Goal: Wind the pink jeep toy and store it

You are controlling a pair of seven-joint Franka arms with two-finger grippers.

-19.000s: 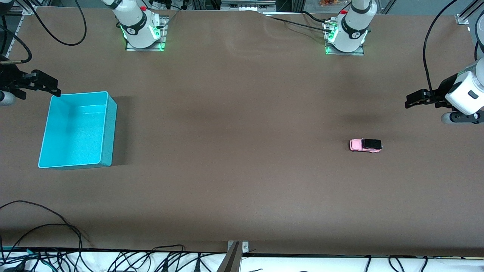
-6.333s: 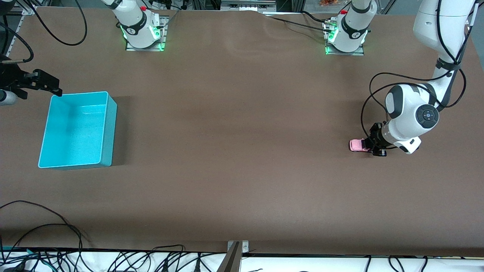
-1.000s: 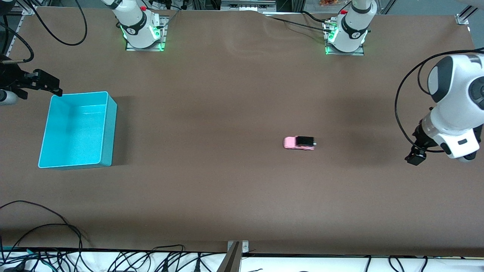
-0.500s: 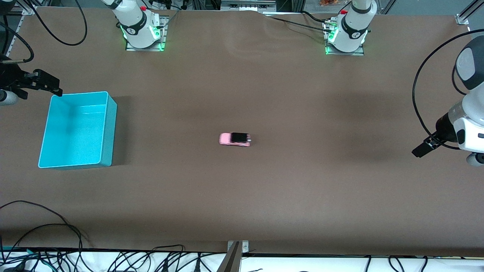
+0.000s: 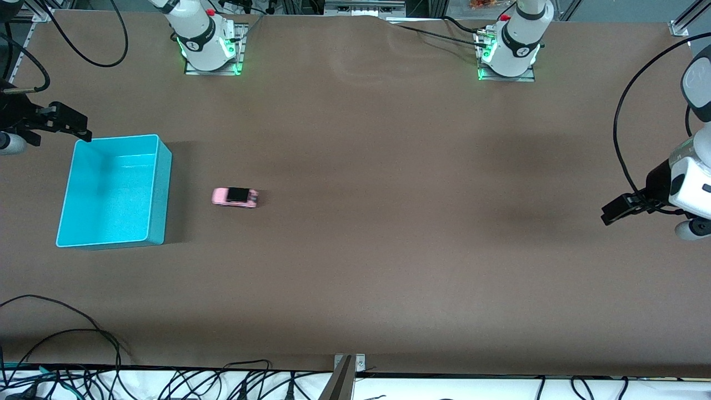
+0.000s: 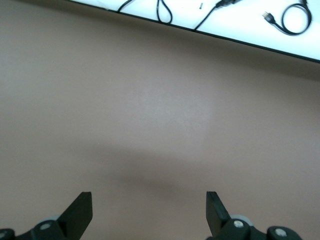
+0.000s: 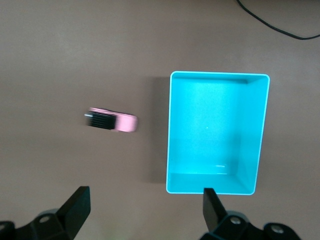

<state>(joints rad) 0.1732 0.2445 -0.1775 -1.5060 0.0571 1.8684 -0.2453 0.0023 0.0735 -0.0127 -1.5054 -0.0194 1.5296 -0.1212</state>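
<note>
The pink jeep toy (image 5: 234, 196) (image 7: 111, 121), light pink with a black roof, stands on its wheels on the brown table. It is a short way from the turquoise bin (image 5: 161, 183) (image 7: 217, 74), on the side toward the left arm's end. The bin has nothing in it. My right gripper (image 5: 83, 129) (image 7: 145, 197) hangs open and holds nothing, over the table edge by the bin's corner. My left gripper (image 5: 610, 213) (image 6: 147, 200) is open with nothing between its fingers, above bare table at the left arm's end, well away from the jeep.
Both arm bases (image 5: 211, 53) (image 5: 508, 58) stand with green lights at the table edge farthest from the front camera. Loose black cables (image 5: 72, 339) lie along the edge nearest to it. A bracket (image 5: 349, 364) sits mid-edge there.
The jeep has rolled on its own across the table from the left arm's end to just beside the bin. The left arm has drawn back and up. The right arm has not moved.
</note>
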